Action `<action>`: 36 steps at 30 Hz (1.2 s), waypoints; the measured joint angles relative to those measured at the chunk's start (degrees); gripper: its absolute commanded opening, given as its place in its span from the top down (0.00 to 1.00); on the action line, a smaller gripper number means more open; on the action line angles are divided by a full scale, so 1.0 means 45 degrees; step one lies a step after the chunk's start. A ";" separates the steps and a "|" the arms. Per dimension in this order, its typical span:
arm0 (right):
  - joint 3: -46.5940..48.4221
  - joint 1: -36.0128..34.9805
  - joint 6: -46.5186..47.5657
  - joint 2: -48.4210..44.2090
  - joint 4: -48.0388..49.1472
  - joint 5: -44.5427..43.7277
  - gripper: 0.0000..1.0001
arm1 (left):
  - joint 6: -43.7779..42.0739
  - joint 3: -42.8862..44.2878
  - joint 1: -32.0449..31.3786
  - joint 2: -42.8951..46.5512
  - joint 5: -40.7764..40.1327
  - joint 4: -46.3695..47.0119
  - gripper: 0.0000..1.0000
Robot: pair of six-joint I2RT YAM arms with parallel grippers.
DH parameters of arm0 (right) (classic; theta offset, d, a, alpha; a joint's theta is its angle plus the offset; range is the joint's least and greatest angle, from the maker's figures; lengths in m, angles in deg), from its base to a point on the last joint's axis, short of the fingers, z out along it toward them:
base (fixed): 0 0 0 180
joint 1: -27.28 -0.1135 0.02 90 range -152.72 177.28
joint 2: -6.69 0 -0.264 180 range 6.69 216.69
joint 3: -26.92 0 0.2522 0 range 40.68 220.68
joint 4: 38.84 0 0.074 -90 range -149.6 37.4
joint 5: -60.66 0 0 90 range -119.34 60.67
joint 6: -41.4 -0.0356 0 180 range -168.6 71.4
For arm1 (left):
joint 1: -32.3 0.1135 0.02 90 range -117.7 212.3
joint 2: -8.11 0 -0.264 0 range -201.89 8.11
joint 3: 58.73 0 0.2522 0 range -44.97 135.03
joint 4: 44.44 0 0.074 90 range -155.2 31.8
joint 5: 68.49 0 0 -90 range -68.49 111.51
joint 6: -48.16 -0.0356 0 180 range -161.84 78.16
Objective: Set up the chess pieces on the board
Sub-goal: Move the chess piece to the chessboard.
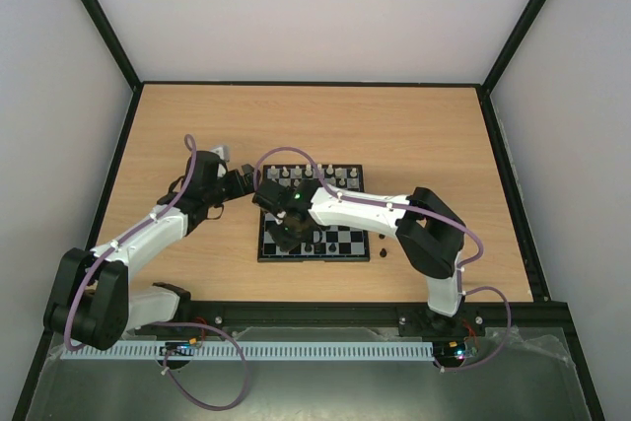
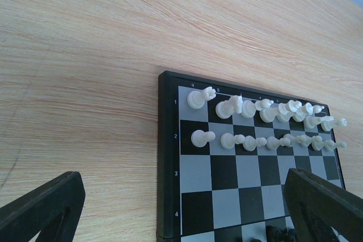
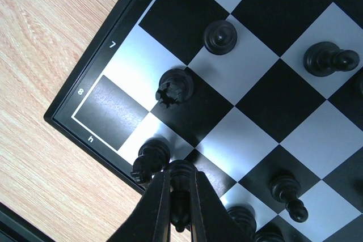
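The board (image 1: 340, 240) lies mid-table. Cream-white chess pieces (image 2: 261, 123) stand in two rows along its far side, also visible from above (image 1: 314, 175). My left gripper (image 2: 181, 208) hangs open over the board's left edge (image 2: 169, 157) with nothing between its fingers (image 2: 42, 208). My right gripper (image 3: 180, 174) is shut on a black piece (image 3: 181, 199), held just above the near-left corner squares. Beside it stands another black piece (image 3: 150, 158). More black pieces (image 3: 174, 87) (image 3: 220, 37) stand on nearby squares. From above, the right gripper (image 1: 286, 234) covers that corner.
Two black pieces lie on the wooden table just right of the board's near part. Black frame rails (image 1: 118, 160) border the tabletop. Only the right arm reaches in over the board's left half.
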 measured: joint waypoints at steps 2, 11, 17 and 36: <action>-0.0005 0.0000 -0.0005 0.0000 0.0000 -0.0053 0.98 | 0.0000 0.0000 0.0000 0.0000 0.0000 0.0005 0.01; -0.0525 0.0000 -0.0087 -0.0005 0.0010 -0.0131 0.98 | 0.0000 -0.0005 0.0000 0.0000 0.0000 0.0000 0.00; -0.0578 0.0000 -0.0151 -0.0034 0.0024 -0.0131 0.92 | 0.0000 0.0000 0.0000 0.0000 0.0000 0.0000 0.00; -0.0578 -0.0005 -0.0199 -0.0253 -0.0097 -0.0461 0.62 | 0.0000 0.0000 0.0000 0.0000 0.0005 0.0005 0.01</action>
